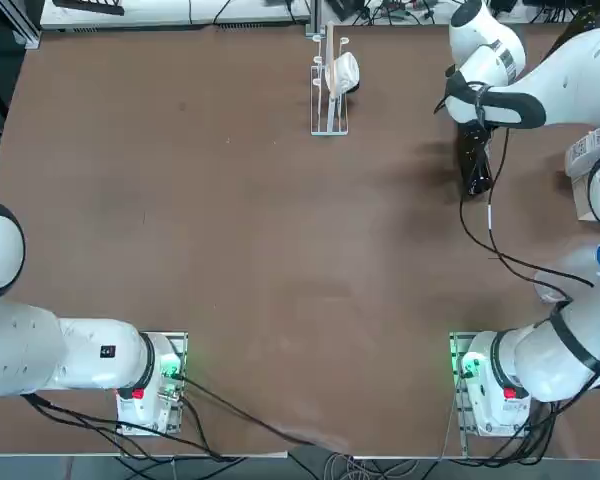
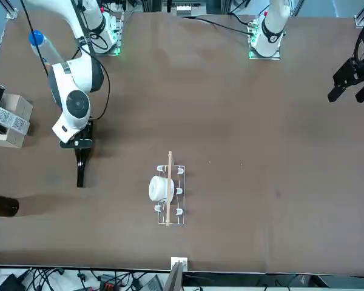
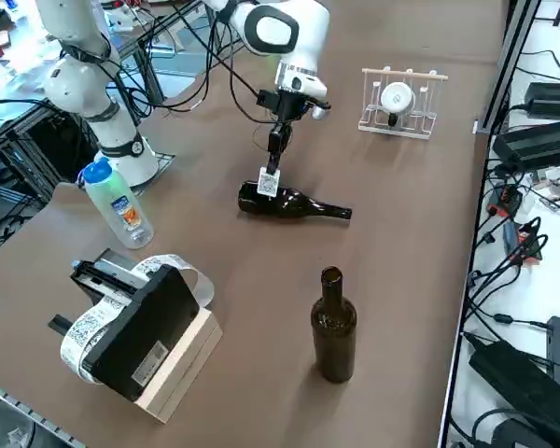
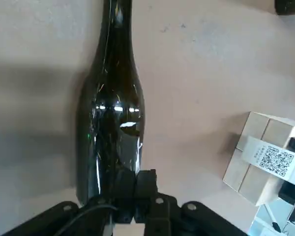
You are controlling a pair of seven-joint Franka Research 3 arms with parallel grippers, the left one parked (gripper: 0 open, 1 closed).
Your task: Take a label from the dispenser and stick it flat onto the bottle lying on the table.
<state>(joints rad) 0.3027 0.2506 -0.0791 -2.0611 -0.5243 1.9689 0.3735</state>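
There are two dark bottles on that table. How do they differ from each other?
The lying bottle rests on its side, while the standing bottle is upright. The right gripper, shut on a label, hangs right over the lying bottle; nothing is near the standing one. The lying bottle looks nearly black, the standing one brownish. Both are dark glass with slender necks and no cap showing.

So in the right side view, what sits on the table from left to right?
Dispenser → clear plastic bottle → lying bottle, with the shut right gripper holding the label over it → standing dark bottle → acrylic rack.
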